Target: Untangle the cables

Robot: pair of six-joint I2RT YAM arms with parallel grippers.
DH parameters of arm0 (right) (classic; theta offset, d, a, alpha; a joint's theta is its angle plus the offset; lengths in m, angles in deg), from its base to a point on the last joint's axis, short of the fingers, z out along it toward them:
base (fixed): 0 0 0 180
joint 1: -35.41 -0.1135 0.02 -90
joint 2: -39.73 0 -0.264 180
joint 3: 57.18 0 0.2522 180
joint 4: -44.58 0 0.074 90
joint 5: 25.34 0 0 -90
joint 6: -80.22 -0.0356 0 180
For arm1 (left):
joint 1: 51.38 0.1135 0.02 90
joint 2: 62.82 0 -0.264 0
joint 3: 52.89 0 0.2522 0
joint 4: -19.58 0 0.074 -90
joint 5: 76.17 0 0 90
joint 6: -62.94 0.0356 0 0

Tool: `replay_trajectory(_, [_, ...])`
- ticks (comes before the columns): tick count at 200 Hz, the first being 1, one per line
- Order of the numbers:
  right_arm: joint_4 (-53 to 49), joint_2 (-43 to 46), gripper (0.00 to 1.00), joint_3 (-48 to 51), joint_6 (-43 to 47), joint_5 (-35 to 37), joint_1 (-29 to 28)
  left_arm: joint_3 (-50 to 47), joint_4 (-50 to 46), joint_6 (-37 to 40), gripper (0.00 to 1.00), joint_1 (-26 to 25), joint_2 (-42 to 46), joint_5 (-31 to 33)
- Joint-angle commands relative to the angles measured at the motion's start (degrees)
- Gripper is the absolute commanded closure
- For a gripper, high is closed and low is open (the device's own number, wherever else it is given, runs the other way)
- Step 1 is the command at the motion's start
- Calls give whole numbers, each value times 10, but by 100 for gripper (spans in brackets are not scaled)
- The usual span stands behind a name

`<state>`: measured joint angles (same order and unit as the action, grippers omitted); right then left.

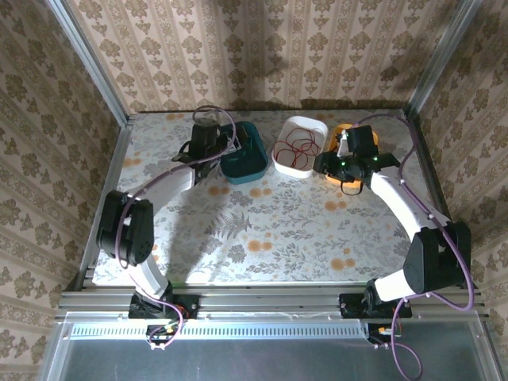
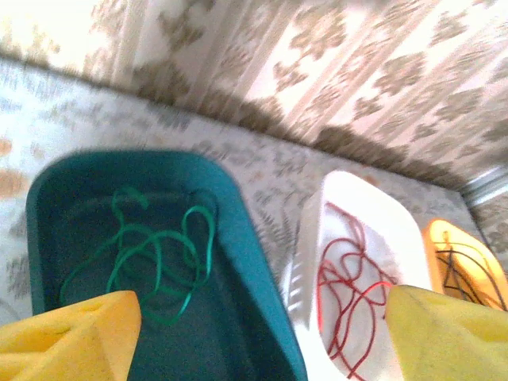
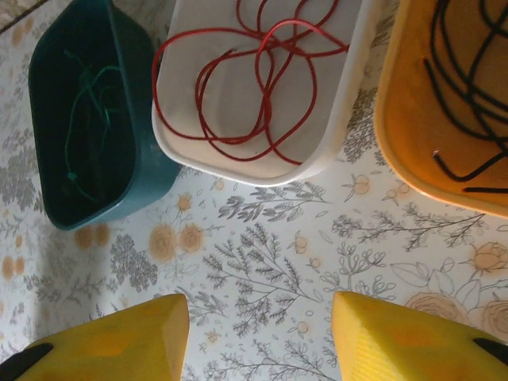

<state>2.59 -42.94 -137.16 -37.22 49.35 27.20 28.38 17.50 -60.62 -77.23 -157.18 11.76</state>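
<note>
A green cable (image 2: 151, 258) lies looped inside the teal tub (image 2: 238, 230). In the white tub (image 3: 262, 171) a red cable (image 3: 254, 87) is coiled, and a black cable (image 3: 468, 103) rests in the orange tub (image 3: 397, 119). My left gripper (image 2: 262, 317) hovers over the teal tub's left rim, open, with nothing between its yellow fingers (image 2: 79, 333). My right gripper (image 3: 260, 317) stands open near the front of the white and orange tubs. From above, the left gripper (image 1: 225, 147) sits at the teal tub's (image 1: 252, 163) left side and the right gripper (image 1: 348, 181) by the orange tub (image 1: 343, 129).
The three tubs stand in a row at the back of the floral table (image 1: 262, 230). Patterned walls close in the back and both sides. Metal rails (image 1: 270, 305) run along the near edge by the arm bases.
</note>
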Motion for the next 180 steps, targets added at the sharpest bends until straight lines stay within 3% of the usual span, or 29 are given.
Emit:
replay_trajectory(1, [13, 12, 48, 6, -11, 12, 1, -32, 53, 70, 18, 1, 34, -6])
replay_trajectory(51, [24, 25, 48, 38, -28, 48, 27, -112, 15, 96, 16, 17, 102, 167])
replay_trajectory(63, [30, 57, 47, 54, -13, 82, 35, -137, -2, 135, 11, 22, 128, 221])
replay_trajectory(67, [32, 65, 46, 59, -5, 101, 35, -142, -13, 151, 2, 23, 137, 241])
replay_trajectory(71, [35, 75, 46, 65, 3, 125, 35, -148, -22, 162, 0, 25, 146, 264])
replay_trajectory(83, [66, 106, 36, 98, 25, 185, 35, -167, -47, 213, 0, 32, 172, 321])
replay_trajectory(85, [74, 111, 27, 105, 29, 194, 35, -172, -49, 223, 0, 34, 176, 328])
replay_trajectory(88, [89, 120, 5, 115, 35, 207, 35, -178, -51, 236, 0, 37, 183, 339])
replay_trajectory(90, [101, 127, 1, 126, 39, 218, 34, -183, -52, 246, 0, 39, 186, 346])
replay_trajectory(118, [359, 202, 0, 307, 103, 317, 29, -246, -66, 301, 0, 91, 223, 433])
replay_trajectory(133, [482, 198, 0, 387, 157, 334, 30, -274, -81, 289, 0, 133, 225, 446])
replay_trajectory(146, [506, 164, 0, 401, 188, 360, 30, -305, -59, 285, 0, 154, 212, 470])
replay_trajectory(180, [551, 67, 0, 391, 230, 383, 30, -340, 33, 274, 0, 182, 131, 402])
